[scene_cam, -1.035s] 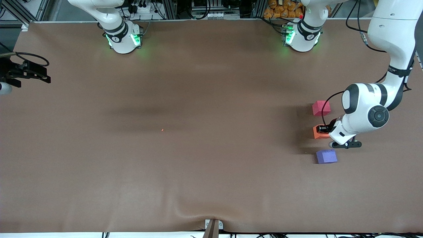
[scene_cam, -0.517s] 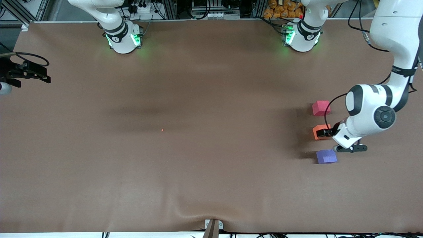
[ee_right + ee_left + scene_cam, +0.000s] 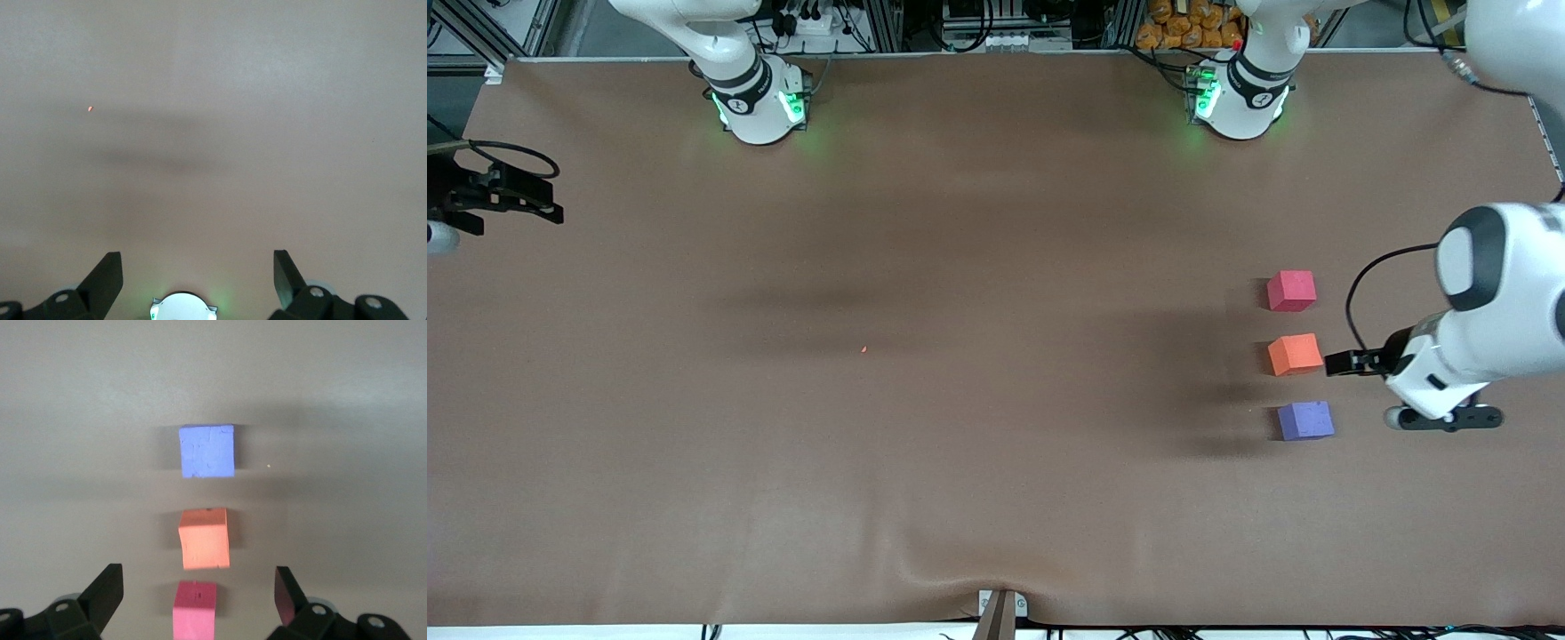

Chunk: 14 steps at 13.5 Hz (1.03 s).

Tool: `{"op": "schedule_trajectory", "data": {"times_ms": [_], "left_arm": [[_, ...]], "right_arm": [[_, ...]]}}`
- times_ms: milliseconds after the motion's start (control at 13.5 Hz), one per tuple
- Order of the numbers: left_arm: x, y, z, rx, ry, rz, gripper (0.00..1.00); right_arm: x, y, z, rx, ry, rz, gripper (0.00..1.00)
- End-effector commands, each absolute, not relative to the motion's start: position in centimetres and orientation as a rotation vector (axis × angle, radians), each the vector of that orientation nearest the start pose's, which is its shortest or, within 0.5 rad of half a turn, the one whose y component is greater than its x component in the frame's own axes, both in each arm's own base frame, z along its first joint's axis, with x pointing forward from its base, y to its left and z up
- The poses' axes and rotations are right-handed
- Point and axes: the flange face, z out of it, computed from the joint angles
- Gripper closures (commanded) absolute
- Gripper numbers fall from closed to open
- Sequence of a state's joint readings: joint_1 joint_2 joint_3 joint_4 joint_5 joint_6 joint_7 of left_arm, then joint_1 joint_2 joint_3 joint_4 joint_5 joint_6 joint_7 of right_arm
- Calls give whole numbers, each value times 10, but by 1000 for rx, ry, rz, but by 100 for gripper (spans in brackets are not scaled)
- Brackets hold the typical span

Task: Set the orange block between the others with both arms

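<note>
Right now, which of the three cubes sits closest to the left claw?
The orange block, the middle one in the row. The open left claw is high above it, while the pinkish-red cube and purple-blue cube flank it.

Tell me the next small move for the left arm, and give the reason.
Probably lift the left gripper up and away toward its base. The orange block already rests on the table between the pinkish-red cube and the purple-blue cube, and the open gripper holds nothing. The right gripper waits, open.

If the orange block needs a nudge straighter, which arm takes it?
Left. The left gripper, open, is well above the orange block; the right gripper waits at the right arm's end of the table.
</note>
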State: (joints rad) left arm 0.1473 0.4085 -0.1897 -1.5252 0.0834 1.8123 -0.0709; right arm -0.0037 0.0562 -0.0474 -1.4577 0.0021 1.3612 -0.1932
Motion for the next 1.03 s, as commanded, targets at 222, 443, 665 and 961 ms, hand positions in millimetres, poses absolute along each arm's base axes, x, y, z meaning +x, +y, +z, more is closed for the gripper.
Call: {"op": "schedule_trajectory", "data": {"times_ms": [222,443,665,961], "left_arm": [[627,-12,535,-3091,1,85,0],[602,-20,582,-3085,8,41,0],[574,-25,625,-3071,3,2,0],[550,-34,652,-3107,-11,-19,0]], "right_arm": [[547,-26,632,-3105,-234,230,0],[547,-26,631,-3104,-239,235,0],[547,-26,631,-3104,-239,235,0],[547,-26,631,-3105,-239,232,0]]}}
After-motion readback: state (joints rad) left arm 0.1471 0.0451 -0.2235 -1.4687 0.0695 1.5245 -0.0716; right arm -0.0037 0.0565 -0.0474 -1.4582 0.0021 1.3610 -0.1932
